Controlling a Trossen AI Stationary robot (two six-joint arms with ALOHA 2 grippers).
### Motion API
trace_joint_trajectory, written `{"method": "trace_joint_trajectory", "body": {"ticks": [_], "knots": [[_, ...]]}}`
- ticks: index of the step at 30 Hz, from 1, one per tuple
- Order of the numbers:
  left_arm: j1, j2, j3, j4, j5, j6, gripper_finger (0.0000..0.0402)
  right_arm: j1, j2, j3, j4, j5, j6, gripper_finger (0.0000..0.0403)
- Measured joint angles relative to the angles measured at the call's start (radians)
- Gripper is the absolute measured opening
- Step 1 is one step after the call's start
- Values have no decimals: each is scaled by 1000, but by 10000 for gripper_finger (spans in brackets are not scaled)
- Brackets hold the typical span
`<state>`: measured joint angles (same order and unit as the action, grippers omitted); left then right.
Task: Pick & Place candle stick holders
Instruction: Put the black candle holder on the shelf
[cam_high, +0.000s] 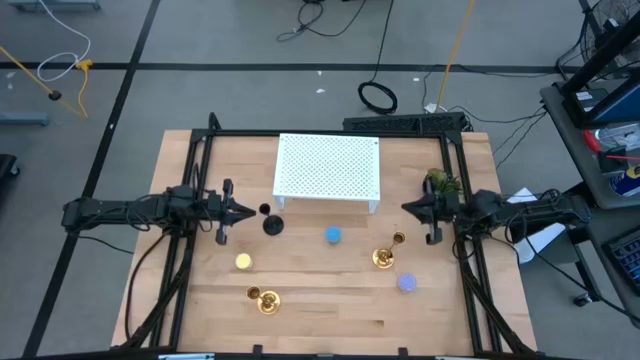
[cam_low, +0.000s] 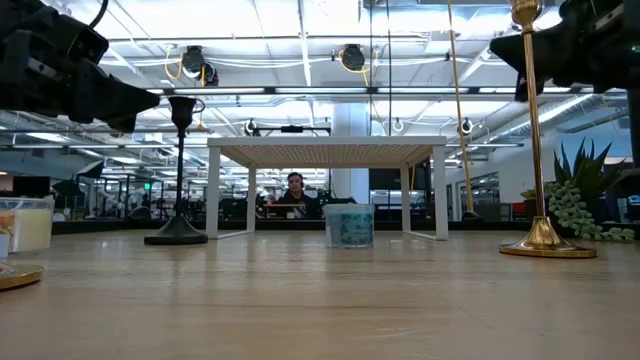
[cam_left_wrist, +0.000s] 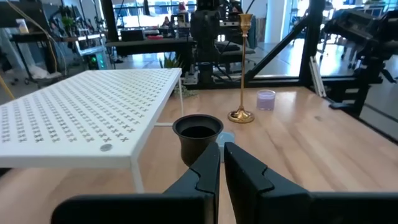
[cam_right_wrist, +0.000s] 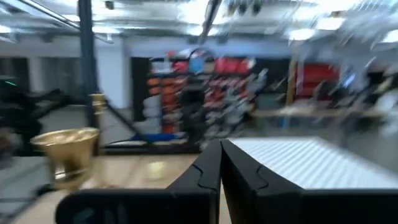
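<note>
A short black candle holder (cam_high: 272, 225) stands on its round base left of centre. Its cup (cam_left_wrist: 198, 132) is just beyond my left gripper (cam_high: 250, 211), which is shut and empty. One brass holder (cam_high: 383, 257) stands upright on its base at centre right, and a second one (cam_high: 267, 298) stands near the front. Yellow (cam_high: 243, 262), blue (cam_high: 332, 236) and lavender (cam_high: 407, 284) round pieces rest on the table. My right gripper (cam_high: 405, 207) is shut and empty, above the table beyond the first brass holder, whose cup (cam_right_wrist: 65, 152) shows in the right wrist view.
A white perforated stand (cam_high: 328, 167) stands on legs at the table's far middle. A green plant sprig (cam_high: 442, 183) lies at the far right. Black frame bars (cam_high: 190, 250) run along both table sides. A person (cam_low: 294, 190) sits in the room beyond the table.
</note>
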<state>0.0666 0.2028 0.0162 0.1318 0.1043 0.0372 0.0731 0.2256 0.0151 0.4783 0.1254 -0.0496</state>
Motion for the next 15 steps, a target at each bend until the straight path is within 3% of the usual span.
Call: {"method": "trace_joint_trajectory", "body": {"ticks": [5, 9, 15], "knots": [[0, 0, 0, -1, -48, -21, 31, 0, 0, 0, 24, 35, -113, 4], [0, 0, 0, -6, -61, -7, 32, 0, 9, 0, 8, 34, -51, 7], [0, 24, 0, -19, -62, -73, 77, 0, 62, 0, 10, 91, -49, 57]]}}
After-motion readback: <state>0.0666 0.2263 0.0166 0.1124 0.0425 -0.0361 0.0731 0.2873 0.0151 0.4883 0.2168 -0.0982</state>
